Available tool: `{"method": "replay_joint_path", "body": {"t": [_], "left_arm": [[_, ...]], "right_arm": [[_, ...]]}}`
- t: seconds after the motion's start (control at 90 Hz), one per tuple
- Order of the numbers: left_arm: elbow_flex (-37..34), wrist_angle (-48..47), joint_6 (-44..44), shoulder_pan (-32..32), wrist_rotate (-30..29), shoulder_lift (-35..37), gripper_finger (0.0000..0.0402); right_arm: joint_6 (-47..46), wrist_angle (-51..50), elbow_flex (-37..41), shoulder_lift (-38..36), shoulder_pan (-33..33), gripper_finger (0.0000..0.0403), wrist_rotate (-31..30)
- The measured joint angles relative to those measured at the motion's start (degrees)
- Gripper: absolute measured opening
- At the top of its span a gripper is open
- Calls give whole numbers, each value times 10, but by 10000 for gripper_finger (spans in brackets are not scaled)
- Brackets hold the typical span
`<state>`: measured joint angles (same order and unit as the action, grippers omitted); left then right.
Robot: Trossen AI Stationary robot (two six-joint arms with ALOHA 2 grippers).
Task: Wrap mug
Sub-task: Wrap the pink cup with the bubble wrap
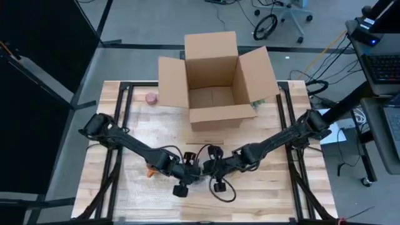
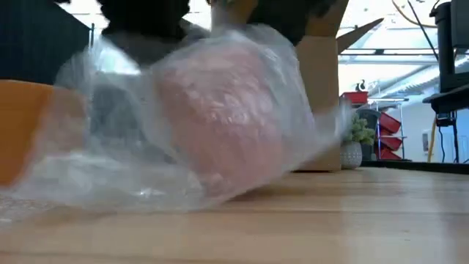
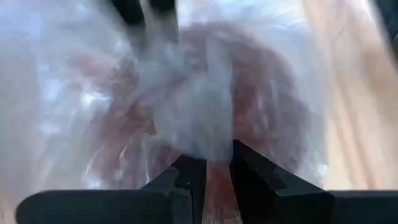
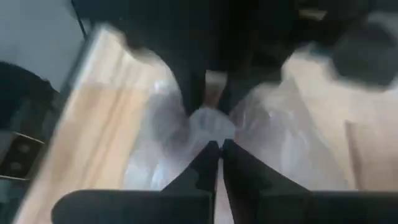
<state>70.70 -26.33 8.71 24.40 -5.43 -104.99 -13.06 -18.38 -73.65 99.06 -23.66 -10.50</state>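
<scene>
Down near the front edge of the table (image 1: 125, 94), at its middle, both grippers meet over the pink mug (image 2: 220, 117), which sits swathed in clear bubble wrap (image 2: 95, 169). Left gripper (image 3: 208, 163) pinches a fold of wrap between nearly closed fingers; right gripper (image 4: 221, 146) likewise clamps a gathered tuft. An open cardboard box (image 1: 212, 78) stands at the back edge.

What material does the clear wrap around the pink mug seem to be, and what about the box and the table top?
Wrap: thin clear plastic film, probably bubble wrap; it crinkles, shines, and the pink mug shows through.
Box: brown cardboard, matte, with open flaps.
Table top: light wood planks, grain and seams visible, smooth finish.
</scene>
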Motion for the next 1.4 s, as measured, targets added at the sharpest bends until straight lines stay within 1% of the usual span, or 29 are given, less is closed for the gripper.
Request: {"method": "replay_joint_path", "body": {"t": [0.133, 0.278, 0.356, 0.422, 0.544, 0.689, 0.811, 0.911, 1.022, 1.189, 1.256, 1.4], "left_arm": [[-4, 14, -2, -13, 8, -12, 61], [0, 19, -4, -16, 8, -9, 61], [5, 16, -7, -15, 9, -9, 61], [9, 23, -7, -15, 9, -9, 61], [10, 21, -7, -16, 9, -9, 61], [11, 21, -5, -16, 9, -9, 61], [21, 25, -5, -16, 9, -9, 61], [26, 29, -9, -15, 10, -9, 61], [30, 70, -18, -20, 39, -9, 61], [30, 122, -18, -30, 94, -36, 61], [32, 124, -20, -33, 111, -51, 61], [36, 112, -16, -40, 116, -82, 61]], "right_arm": [[-2, -12, 0, -24, -1, 5, 0], [-2, -17, 4, -26, 2, 5, -2], [-15, -43, 14, -22, 4, 5, -6], [-31, -77, 15, -21, 5, 5, -26], [-57, -99, 16, -21, 0, 5, -35], [-82, -40, 59, -8, -19, 5, -29], [-97, 53, 104, 16, -34, 5, -30], [-103, 119, 122, 34, -37, 5, -28], [-99, 139, 132, 60, -36, 5, -28], [-93, 177, 135, 96, -36, 5, -35], [-93, 172, 136, 104, -36, 5, -34], [-98, 174, 135, 105, -35, 5, -35]]}}
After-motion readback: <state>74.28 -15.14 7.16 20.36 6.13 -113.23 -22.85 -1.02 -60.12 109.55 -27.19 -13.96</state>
